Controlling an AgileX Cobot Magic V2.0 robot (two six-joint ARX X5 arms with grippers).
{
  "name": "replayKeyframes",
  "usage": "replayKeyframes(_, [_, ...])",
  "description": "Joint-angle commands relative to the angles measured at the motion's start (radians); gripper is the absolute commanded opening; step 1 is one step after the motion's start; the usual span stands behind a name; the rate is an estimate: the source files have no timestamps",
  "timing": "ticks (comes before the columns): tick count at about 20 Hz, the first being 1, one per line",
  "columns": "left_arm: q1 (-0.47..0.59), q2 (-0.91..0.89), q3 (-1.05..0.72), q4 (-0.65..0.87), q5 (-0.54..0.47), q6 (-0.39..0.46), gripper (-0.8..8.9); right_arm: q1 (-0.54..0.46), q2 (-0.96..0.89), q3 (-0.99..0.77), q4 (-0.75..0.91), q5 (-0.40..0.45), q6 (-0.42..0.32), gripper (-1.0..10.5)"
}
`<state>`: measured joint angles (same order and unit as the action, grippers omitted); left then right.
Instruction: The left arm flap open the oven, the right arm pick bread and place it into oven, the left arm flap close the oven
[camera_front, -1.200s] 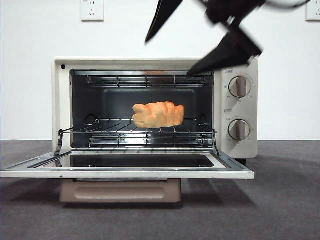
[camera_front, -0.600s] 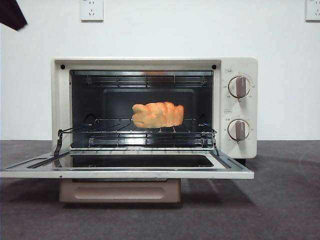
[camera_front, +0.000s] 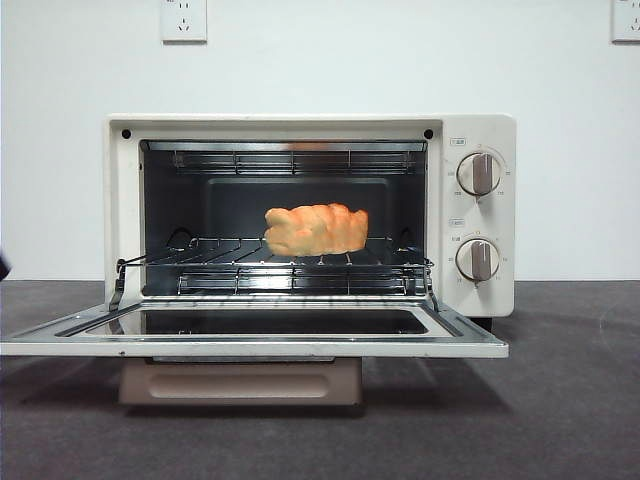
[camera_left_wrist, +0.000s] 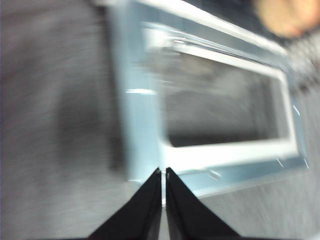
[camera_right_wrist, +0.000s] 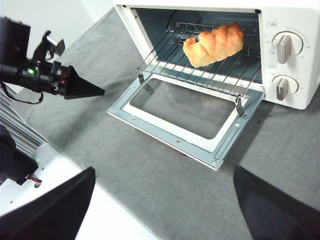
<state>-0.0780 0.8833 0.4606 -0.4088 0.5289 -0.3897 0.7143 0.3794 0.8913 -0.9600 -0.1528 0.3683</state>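
The cream-white oven (camera_front: 480, 130) stands with its door (camera_front: 250, 345) flapped down flat. The golden bread (camera_front: 316, 229) lies on the wire rack (camera_front: 270, 270) inside; it also shows in the right wrist view (camera_right_wrist: 214, 44). My left gripper (camera_left_wrist: 163, 172) is shut and empty, just off the door's frame (camera_left_wrist: 140, 125) at its left side; the right wrist view shows it (camera_right_wrist: 82, 87) pointing at the door (camera_right_wrist: 175, 112) from the left. In the front view only a dark tip (camera_front: 3, 265) shows at the left edge. My right gripper (camera_right_wrist: 165, 200) is open and empty, high above the table in front of the oven.
The grey table cloth (camera_front: 560, 400) lies around the oven. A white table edge (camera_right_wrist: 75, 210) and the left arm's cabled body (camera_right_wrist: 25, 70) show at the left in the right wrist view. Wall sockets (camera_front: 184, 20) sit on the white wall behind.
The right arm has lifted out of the front view. The left arm's dark tip has dropped from the top left corner to the left edge at door height. The bread has not moved.
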Motion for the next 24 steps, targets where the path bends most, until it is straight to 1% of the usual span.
replayKeyframes(1, [0.052,0.016,-0.049,0.060,0.030,-0.069,0.13,0.008,0.003,0.006,0.011,0.005,0.013,4.4])
replayKeyframes(3, [0.071,0.054,-0.070,0.063,0.039,-0.071,0.14,0.008,0.003,0.006,0.018,0.016,0.014,4.4])
replayKeyframes(5, [0.070,0.118,-0.071,0.074,0.116,-0.068,0.14,0.008,0.004,0.006,0.020,0.031,0.014,4.4])
replayKeyframes(6, [0.070,0.150,-0.071,0.086,0.134,-0.066,0.14,0.008,0.004,0.006,0.025,0.031,0.016,4.4])
replayKeyframes(9, [0.071,0.251,-0.071,0.121,0.121,-0.065,0.15,0.008,0.004,0.006,0.040,0.031,0.020,4.4])
replayKeyframes(13, [0.071,0.337,-0.071,0.174,0.117,-0.056,0.15,0.008,0.004,0.006,0.040,0.032,0.043,4.4])
replayKeyframes(14, [0.073,0.345,-0.071,0.206,0.115,-0.058,0.15,0.008,0.004,0.006,0.040,0.037,0.048,4.4])
replayKeyframes(16, [0.080,0.346,-0.070,0.277,0.115,-0.093,0.15,0.008,0.004,0.006,0.040,0.050,0.064,4.4])
replayKeyframes(17, [0.083,0.346,-0.069,0.295,0.111,-0.097,0.15,0.008,0.004,0.006,0.040,0.050,0.071,4.4])
replayKeyframes(19, [0.084,0.346,-0.068,0.303,0.067,-0.095,0.15,0.008,0.004,0.006,0.040,0.051,0.073,4.4])
replayKeyframes(20, [0.085,0.346,-0.068,0.314,0.065,-0.092,0.15,0.008,0.004,0.006,0.040,0.057,0.073,4.4])
replayKeyframes(22, [0.092,0.346,-0.066,0.367,0.074,-0.106,0.16,0.008,0.004,0.006,0.041,0.087,0.073,4.4])
replayKeyframes(24, [0.098,0.345,-0.058,0.418,0.105,-0.138,0.15,0.008,0.004,0.006,0.042,0.103,0.073,4.4])
